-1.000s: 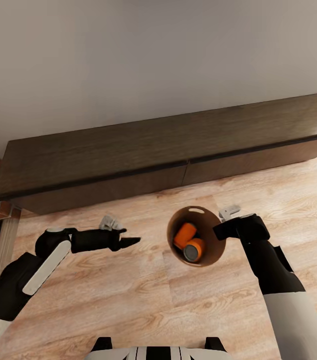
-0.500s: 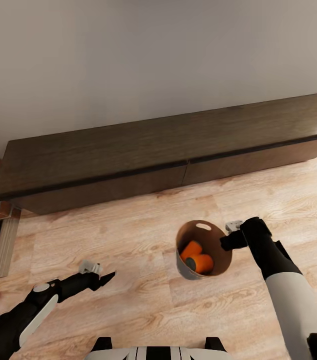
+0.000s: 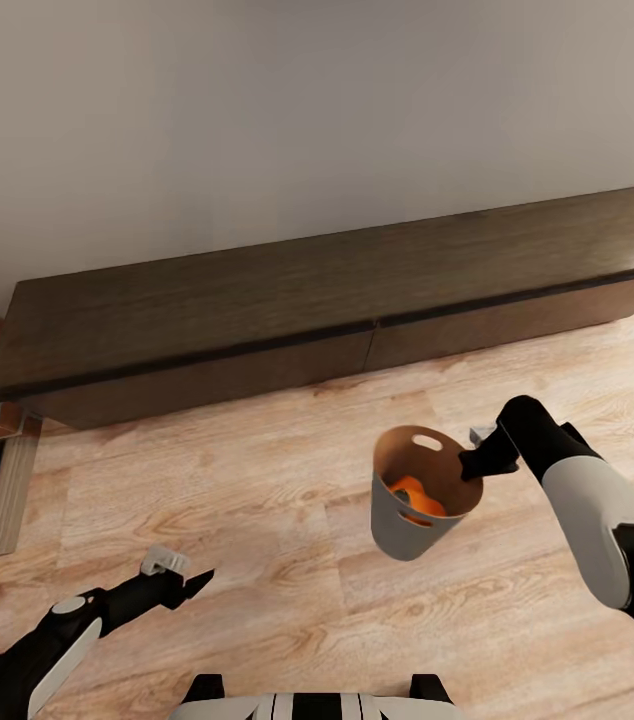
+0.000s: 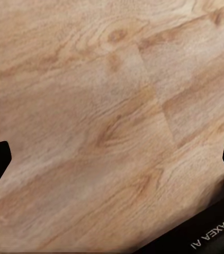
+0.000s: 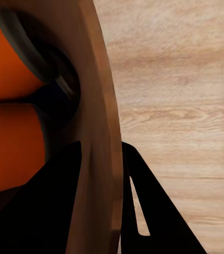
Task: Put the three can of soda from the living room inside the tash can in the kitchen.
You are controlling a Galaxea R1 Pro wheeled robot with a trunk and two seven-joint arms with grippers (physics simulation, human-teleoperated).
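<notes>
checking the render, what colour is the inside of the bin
Brown-copper inside the bin, grey outside; head view shows it best.

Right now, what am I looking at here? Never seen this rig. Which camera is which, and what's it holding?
It is a simulated two-armed wheeled robot, driven by a person. The large picture comes from its head camera, looking down over both arms at a pale wood floor and a long dark low cabinet against the wall. The other two come from cameras near each gripper.

The right gripper pinches the rim of the trash can, one finger inside and one outside, as the right wrist view shows, and the can hangs tilted. Orange soda cans lie inside; the right wrist view shows two. A blue one I cannot make out.

The left gripper is open, holds nothing and points at bare floor.
</notes>
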